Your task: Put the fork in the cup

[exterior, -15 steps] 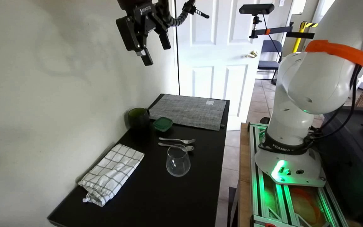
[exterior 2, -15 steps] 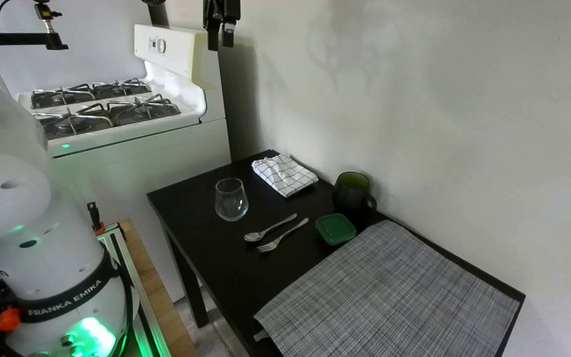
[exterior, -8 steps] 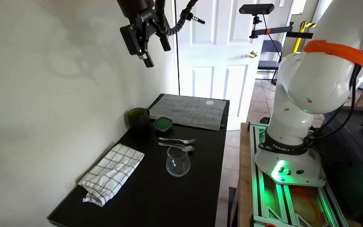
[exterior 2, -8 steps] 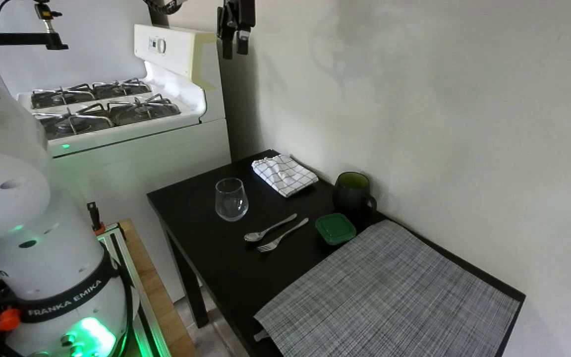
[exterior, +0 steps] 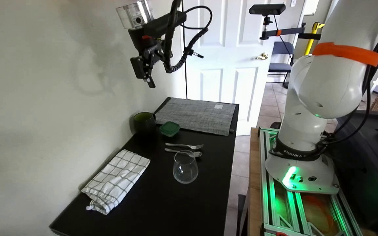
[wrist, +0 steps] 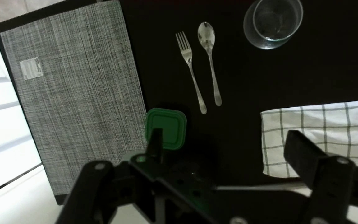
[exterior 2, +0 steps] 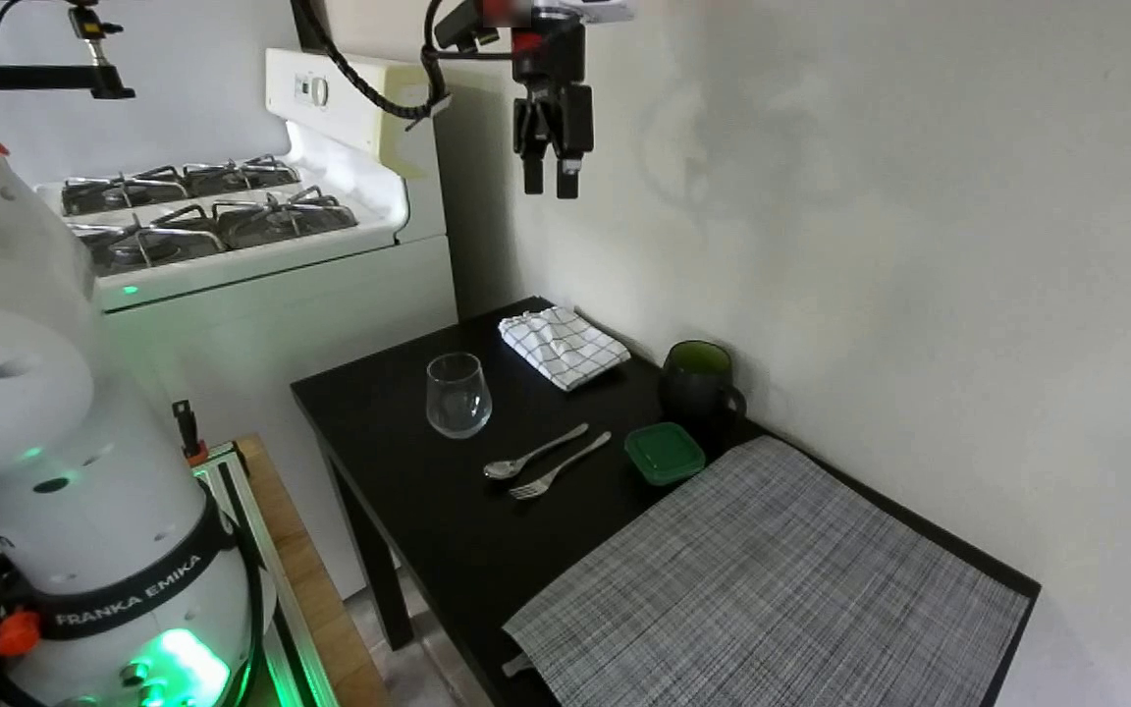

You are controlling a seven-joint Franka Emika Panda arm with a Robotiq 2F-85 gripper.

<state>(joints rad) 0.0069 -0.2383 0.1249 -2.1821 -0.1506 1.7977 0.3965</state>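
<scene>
The silver fork (exterior: 185, 146) lies flat on the black table, beside a spoon (exterior: 194, 154); the fork also shows in an exterior view (exterior 2: 561, 468) and in the wrist view (wrist: 192, 70). A dark green mug (exterior: 144, 124) stands near the wall; it also shows in an exterior view (exterior 2: 696, 391). In the wrist view it is hidden or too dark to make out. A clear stemless glass (exterior 2: 458, 398) stands upright on the spoon's other side, also in the wrist view (wrist: 275, 21). My gripper (exterior 2: 551, 183) is high above the table, open and empty; its fingers are wide apart in the wrist view (wrist: 225, 137).
A green square-lidded container (exterior 2: 665, 454) sits between the fork and the mug. A grey woven placemat (exterior 2: 791, 589) covers one end of the table. A folded checked cloth (exterior: 116, 178) lies along the wall. A white stove (exterior 2: 271, 295) stands beyond the table.
My gripper has come down and, in an exterior view, shifted right, with more of the wrist now showing. The fork, spoon, glass, mug and other table items have not moved.
</scene>
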